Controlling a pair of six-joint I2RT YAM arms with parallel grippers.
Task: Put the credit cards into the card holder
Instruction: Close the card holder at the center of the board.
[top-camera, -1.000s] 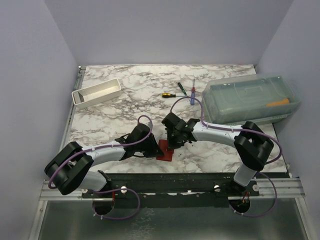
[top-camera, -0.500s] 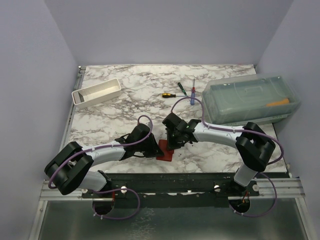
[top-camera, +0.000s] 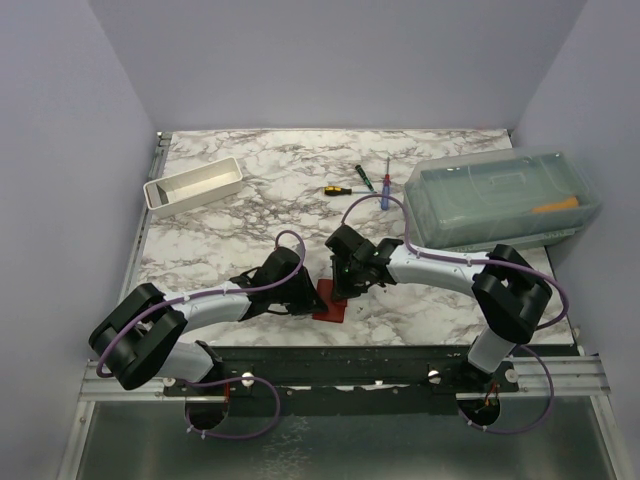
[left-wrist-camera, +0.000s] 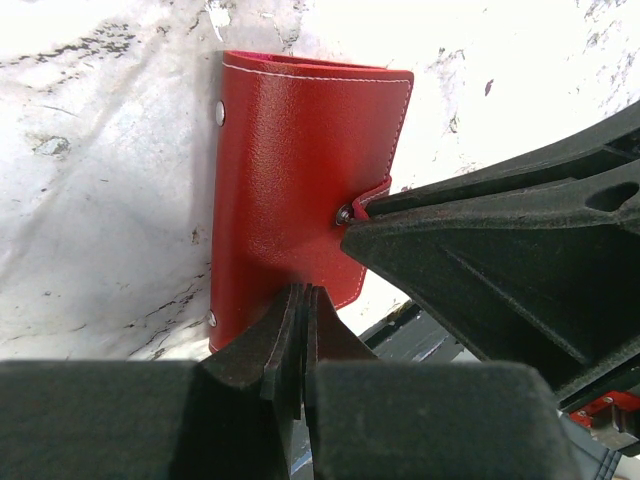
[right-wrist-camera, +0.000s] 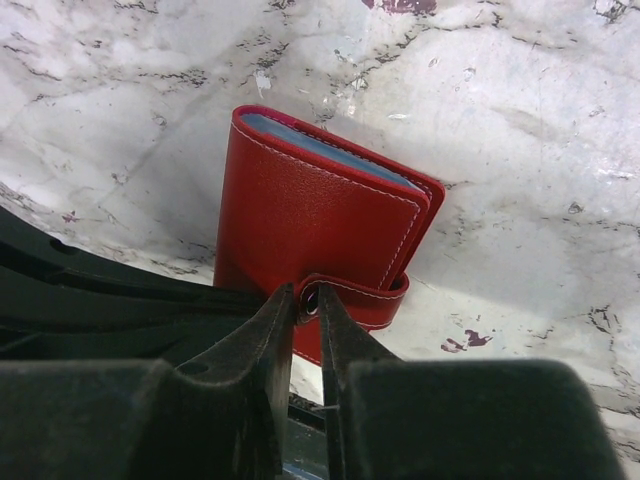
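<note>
The card holder (top-camera: 331, 300) is a dark-red wallet lying folded on the marble table, close to the front edge. In the right wrist view a blue card edge (right-wrist-camera: 330, 150) shows inside the wallet (right-wrist-camera: 300, 215). The tan card is hidden. My right gripper (right-wrist-camera: 308, 295) is slightly open at the wallet's snap strap (right-wrist-camera: 355, 298). It also shows in the top view (top-camera: 343, 288). My left gripper (left-wrist-camera: 303, 290) is shut, and its tips rest on the wallet's cover (left-wrist-camera: 290, 160). In the top view it (top-camera: 312, 297) is at the wallet's left side.
A white tray (top-camera: 193, 184) stands at the back left. A clear plastic box (top-camera: 500, 197) stands at the right. Three screwdrivers (top-camera: 341, 188) lie behind the arms. The table's front edge (top-camera: 350, 345) and a metal rail lie just below the wallet.
My right gripper has shifted very slightly to the right at the wallet. The left arm and the wallet have not visibly moved.
</note>
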